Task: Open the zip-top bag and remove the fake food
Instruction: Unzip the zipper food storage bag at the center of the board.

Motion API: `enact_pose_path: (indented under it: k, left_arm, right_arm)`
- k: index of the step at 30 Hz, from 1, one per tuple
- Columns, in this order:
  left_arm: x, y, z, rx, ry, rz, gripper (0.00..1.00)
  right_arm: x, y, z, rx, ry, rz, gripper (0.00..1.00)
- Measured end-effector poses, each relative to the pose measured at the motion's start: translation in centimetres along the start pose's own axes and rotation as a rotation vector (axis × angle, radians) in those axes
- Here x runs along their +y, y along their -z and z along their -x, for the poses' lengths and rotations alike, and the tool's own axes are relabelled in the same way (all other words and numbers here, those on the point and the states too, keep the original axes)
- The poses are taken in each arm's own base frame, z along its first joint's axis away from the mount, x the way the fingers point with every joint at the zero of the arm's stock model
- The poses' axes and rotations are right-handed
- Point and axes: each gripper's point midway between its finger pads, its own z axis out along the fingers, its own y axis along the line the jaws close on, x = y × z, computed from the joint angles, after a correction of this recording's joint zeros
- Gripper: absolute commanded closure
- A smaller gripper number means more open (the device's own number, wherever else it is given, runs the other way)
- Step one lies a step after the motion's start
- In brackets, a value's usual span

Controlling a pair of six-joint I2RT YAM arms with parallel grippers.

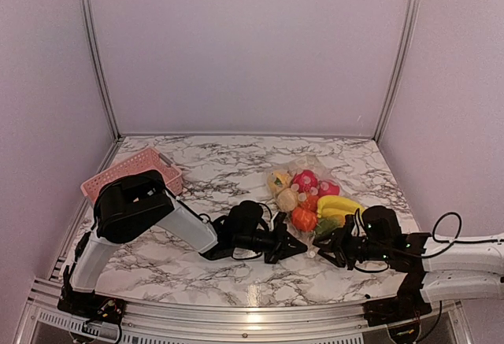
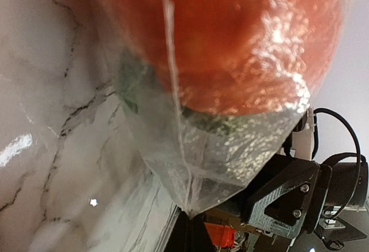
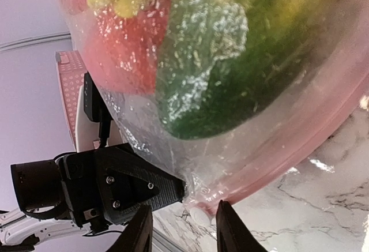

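The left gripper (image 3: 176, 190) is clamped on the corner of the zip-top bag (image 1: 309, 164); the right gripper (image 3: 184, 211) faces it, partly open, holding nothing. The fake food (image 1: 305, 180) sits inside the bag on the bench (image 1: 220, 171), just beyond both grippers.

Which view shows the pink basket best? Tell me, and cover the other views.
Top external: the pink basket shows nearly whole, far left on the table. Right wrist catches only a slatted pink strip of it at the picture's left edge. Left wrist shows none of it.
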Motion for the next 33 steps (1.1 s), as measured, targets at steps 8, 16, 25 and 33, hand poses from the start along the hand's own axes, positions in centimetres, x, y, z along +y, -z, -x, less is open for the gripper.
enact_pose_path:
  k: [8, 16, 25, 33]
  left_arm:
    - [-1.5, -0.4, 0.3, 0.002, 0.007, -0.032, 1.00]
    - [-3.0, -0.9, 0.8, 0.011, 0.009, -0.076, 1.00]
    - [-3.0, -1.4, 0.9, 0.018, 0.010, -0.082, 1.00]
    - [-2.7, -1.4, 0.9, 0.020, 0.016, -0.077, 1.00]
  right_arm:
    - [0.2, 0.1, 0.0, 0.000, 0.001, 0.007, 0.68]
    - [-0.2, 0.5, -0.1, -0.003, -0.007, 0.016, 0.68]
    - [-0.3, 0.6, 0.0, -0.013, -0.032, 0.023, 0.72]
    - [0.2, 0.7, 0.4, -0.034, -0.049, 0.044, 0.75]
